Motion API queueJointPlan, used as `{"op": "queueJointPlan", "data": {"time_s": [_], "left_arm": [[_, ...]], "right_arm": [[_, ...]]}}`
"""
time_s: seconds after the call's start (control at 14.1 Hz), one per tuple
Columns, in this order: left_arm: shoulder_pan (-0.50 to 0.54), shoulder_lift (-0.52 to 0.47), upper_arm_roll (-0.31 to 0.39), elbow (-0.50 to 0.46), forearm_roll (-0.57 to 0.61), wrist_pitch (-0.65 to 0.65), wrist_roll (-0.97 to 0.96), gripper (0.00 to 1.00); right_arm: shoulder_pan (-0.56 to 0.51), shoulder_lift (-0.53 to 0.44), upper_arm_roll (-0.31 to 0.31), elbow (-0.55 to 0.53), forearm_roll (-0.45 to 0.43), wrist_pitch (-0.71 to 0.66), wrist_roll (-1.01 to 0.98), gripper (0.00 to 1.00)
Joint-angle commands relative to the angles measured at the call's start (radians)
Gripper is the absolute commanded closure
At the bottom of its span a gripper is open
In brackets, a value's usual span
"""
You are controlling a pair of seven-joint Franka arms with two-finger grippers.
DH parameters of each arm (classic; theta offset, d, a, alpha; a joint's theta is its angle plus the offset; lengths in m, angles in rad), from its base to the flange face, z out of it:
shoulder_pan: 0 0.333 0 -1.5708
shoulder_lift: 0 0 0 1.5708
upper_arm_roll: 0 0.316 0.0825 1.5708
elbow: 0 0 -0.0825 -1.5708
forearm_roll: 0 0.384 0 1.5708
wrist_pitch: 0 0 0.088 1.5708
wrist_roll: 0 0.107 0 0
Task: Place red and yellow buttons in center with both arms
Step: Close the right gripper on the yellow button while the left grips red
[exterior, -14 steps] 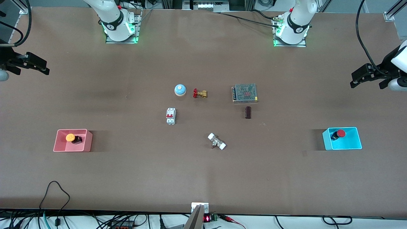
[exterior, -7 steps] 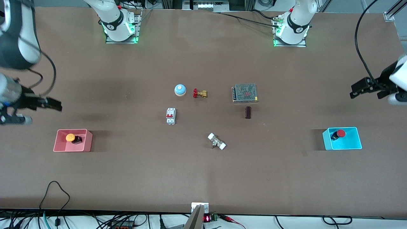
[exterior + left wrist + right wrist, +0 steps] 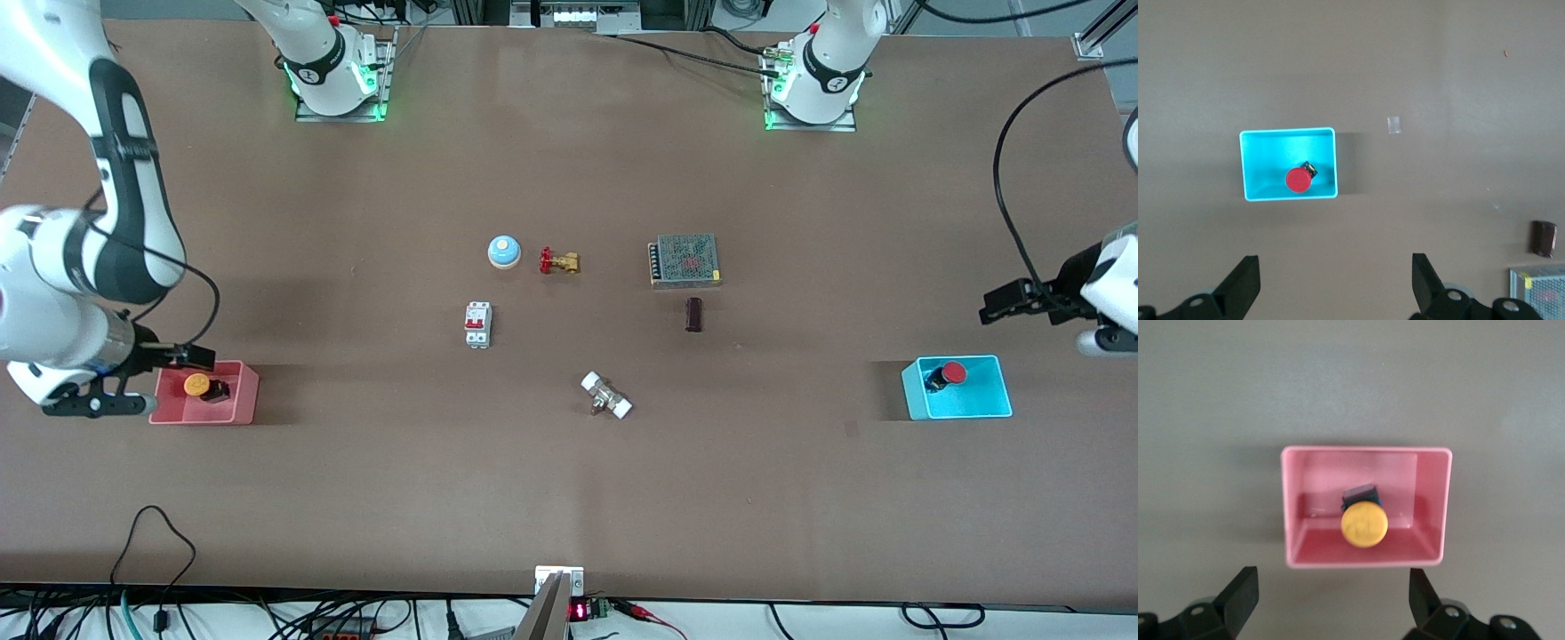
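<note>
Brown tabletop [image 3: 569,480], cluttered centre waiting, and both arms are out at the ends. Pink tray [image 3: 244,391] at the right arm's end holds the yellow button [image 3: 196,385]; cyan tray [image 3: 1000,396] at the left arm's end holds the red button [image 3: 953,372]. Right gripper [image 3: 1331,603] hangs over the pink tray's edge, fingers spread wide and empty. Left gripper [image 3: 1335,287] hovers over table beside the cyan tray, likewise agape. These look light, rigid, smooth-capped; I'd pinch the black body, not the cap.
</note>
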State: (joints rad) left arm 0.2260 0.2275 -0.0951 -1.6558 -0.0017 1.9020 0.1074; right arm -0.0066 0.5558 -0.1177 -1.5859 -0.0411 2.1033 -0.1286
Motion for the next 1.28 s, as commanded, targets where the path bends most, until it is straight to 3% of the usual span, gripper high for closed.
{"op": "queueJointPlan", "data": {"time_s": [0.0,0.14,0.78,1.21], "left_arm": [[0.021,0.055,-0.003,0.018,0.025,0.060,0.021,0.00],[0.045,0.101,-0.005,0.018,0.080,0.103,0.031,0.00],[0.081,0.334,-0.005,0.011,0.083,0.262,0.057,0.00],[0.081,0.395,0.012,0.001,0.086,0.339,0.057,0.00]], "right_arm": [[-0.027,0.071,0.013,0.055,-0.014,0.046,-0.034,0.00],[-0.029,0.091,0.013,0.055,-0.016,0.070,-0.052,0.00],[-0.042,0.157,0.013,0.057,-0.025,0.098,-0.069,0.00],[-0.055,0.180,0.013,0.055,-0.016,0.159,-0.068,0.00]]}}
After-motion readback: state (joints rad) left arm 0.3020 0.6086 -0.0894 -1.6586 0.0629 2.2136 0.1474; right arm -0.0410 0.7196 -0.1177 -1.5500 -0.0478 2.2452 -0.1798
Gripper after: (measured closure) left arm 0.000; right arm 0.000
